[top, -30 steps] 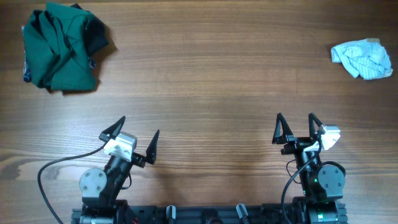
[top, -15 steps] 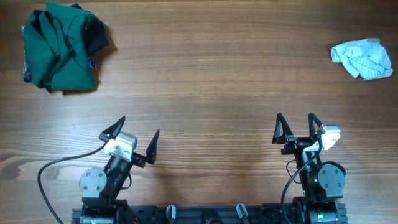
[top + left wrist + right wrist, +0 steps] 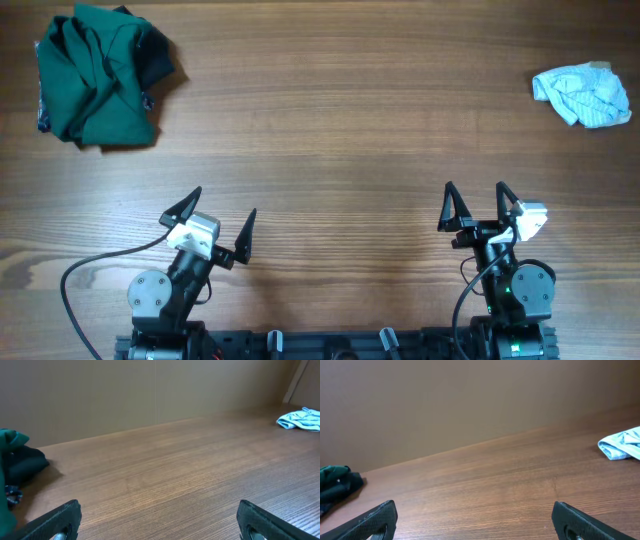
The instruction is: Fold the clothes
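Overhead: green garment [image 3: 95, 75], far-left corner of table [image 3: 330, 130]. Its inner layers are hidden by bunched folds. A dark patch on its right side & a patterned scrap [image 3: 42, 116] at its left edge are too small to be told. A whitish bit [image 3: 599, 66] on top of the pale blue garment [image 3: 582, 96], far-right corner, same.

Arm bases [image 3: 330, 345] & cable [image 3: 75, 300] are cut by btm edge.

Left wrist view: green garment cut by left edge, blue one by right edge. Left gripper [image 3: 157, 509] fingers [image 3: 59, 521] cut by btm edge, only tips shown.

Right wrist view: same clipping of both garments. Right gripper [image 3: 475, 509] fingers cut at btm.
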Robot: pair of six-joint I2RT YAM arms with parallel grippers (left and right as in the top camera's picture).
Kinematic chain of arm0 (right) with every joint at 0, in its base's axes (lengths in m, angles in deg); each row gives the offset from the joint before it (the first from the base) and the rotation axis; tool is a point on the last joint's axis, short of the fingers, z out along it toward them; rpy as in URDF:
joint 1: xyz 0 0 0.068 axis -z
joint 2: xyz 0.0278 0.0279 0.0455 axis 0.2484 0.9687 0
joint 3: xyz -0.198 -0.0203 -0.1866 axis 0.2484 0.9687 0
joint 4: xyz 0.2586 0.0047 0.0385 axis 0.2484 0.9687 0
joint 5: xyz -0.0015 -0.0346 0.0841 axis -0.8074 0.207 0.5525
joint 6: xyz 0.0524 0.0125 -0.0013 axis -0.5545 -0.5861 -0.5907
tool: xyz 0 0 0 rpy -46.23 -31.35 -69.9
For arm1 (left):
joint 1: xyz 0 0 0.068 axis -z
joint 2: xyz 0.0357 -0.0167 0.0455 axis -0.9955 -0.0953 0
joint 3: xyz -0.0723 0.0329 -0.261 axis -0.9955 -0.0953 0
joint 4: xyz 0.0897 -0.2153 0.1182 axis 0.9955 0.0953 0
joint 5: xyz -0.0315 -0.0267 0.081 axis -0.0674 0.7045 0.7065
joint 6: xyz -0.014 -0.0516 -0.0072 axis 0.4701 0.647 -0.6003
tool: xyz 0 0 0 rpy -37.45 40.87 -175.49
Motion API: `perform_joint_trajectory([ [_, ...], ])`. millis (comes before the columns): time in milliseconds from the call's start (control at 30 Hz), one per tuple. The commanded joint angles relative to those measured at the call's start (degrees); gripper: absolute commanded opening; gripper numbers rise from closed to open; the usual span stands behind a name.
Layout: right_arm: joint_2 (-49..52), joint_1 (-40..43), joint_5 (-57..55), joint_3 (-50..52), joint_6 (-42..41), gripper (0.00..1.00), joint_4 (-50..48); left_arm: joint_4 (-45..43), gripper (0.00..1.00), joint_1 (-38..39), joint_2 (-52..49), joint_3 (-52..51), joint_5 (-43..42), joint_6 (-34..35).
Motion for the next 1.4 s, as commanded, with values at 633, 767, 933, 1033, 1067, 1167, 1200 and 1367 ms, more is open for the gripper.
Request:
perform_joint_trajectory([
  [633, 0.35, 0.37, -0.81, 0.07, -5.05, 1.00, -1.51, 0.00, 1.00, 0.31, 0.39, -0.52, 0.52, 0.55],
  [767, 0.35, 0.37, -5.44, 0.07, -28.44, 1.00, -2.03, 0.00, 1.00, 0.31, 0.39, -0.52, 0.52, 0.57],
  [933, 0.39, 0.37, -8.28, 0.04, -50.58, 1.00, -1.14, 0.00, 1.00, 0.31, 0.39, -0.52, 0.52, 0.57],
  [1033, 0.39, 0.37, -2.43, 0.04, -45.86, 1.00, -3.26, 0.00, 1.00, 0.31, 0.39, -0.52, 0.52, 0.57],
  [1067, 0.39, 0.37, -0.48, 0.04, -40.28, 1.00, -6.32, 0.00, 1.00, 0.31, 0.39, -0.52, 0.52, 0.57],
  [1167, 0.39, 0.39, 2.56, -1.81, -26.49, 1.00, -13.73, 0.00, 1.00, 0.31, 0.39, -0.52, 0.52, 0.57],
  [1200, 0.46, 0.39, 2.29, -3.26, -22.97, 1.00, -13.75, 0.00, 1.00, 0.31, 0.39, -0.52, 0.52, 0.57],
  [1367, 12.59, 0.39, -2.86, -17.57, -5.70, 1.00, -8.52, 0.00, 1.00, 0.31, 0.39, -0.52, 0.52, 0.55],
])
